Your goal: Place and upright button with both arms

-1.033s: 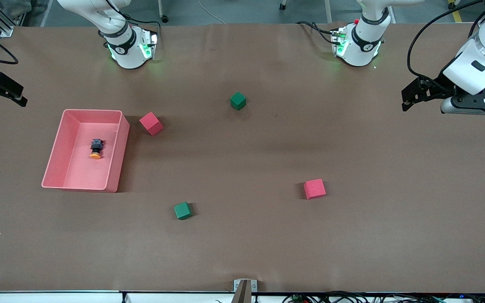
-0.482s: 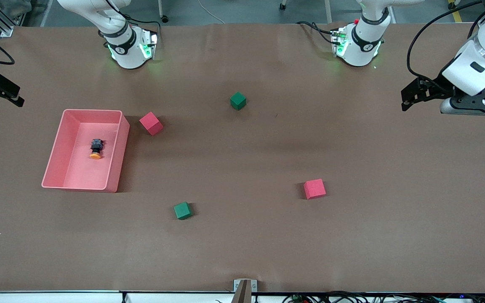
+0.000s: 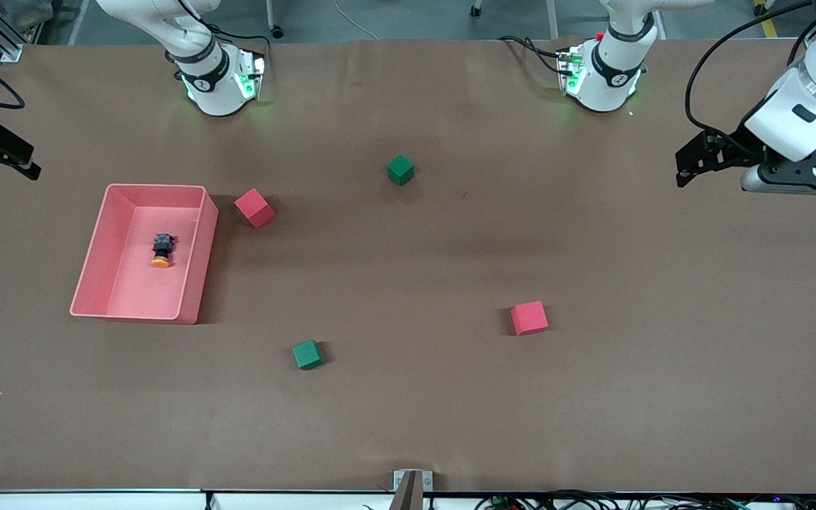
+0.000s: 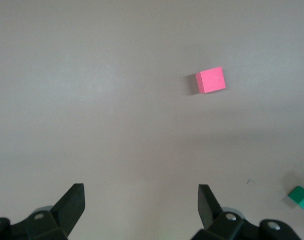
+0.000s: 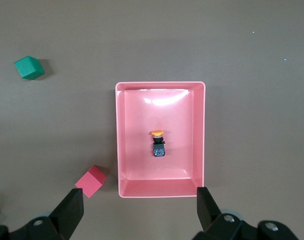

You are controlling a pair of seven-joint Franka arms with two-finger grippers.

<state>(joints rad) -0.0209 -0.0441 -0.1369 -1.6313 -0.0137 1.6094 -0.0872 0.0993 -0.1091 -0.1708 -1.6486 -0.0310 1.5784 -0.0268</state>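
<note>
The button point(image 3: 161, 251) lies on its side in the pink tray point(image 3: 197, 244), its orange cap toward the front camera. It also shows in the right wrist view point(image 5: 158, 143), inside the tray point(image 5: 199, 130). My right gripper point(image 3: 4, 152) hangs in the air at the right arm's end of the table, beside the tray and well above it. It is open and empty point(image 5: 139, 197). My left gripper point(image 3: 695, 159) is up over the left arm's end of the table, open and empty point(image 4: 139, 192). It is far from the tray.
A red cube point(image 3: 254, 207) sits right beside the tray point(image 5: 90, 181). A green cube point(image 3: 400, 170) lies toward the bases. Nearer the front camera lie a green cube point(image 3: 307, 354) point(image 5: 29, 67) and a red cube point(image 3: 529, 317) point(image 4: 210, 80).
My right gripper has drifted slightly toward the table's end. The left arm, the button and the cubes have not moved.
</note>
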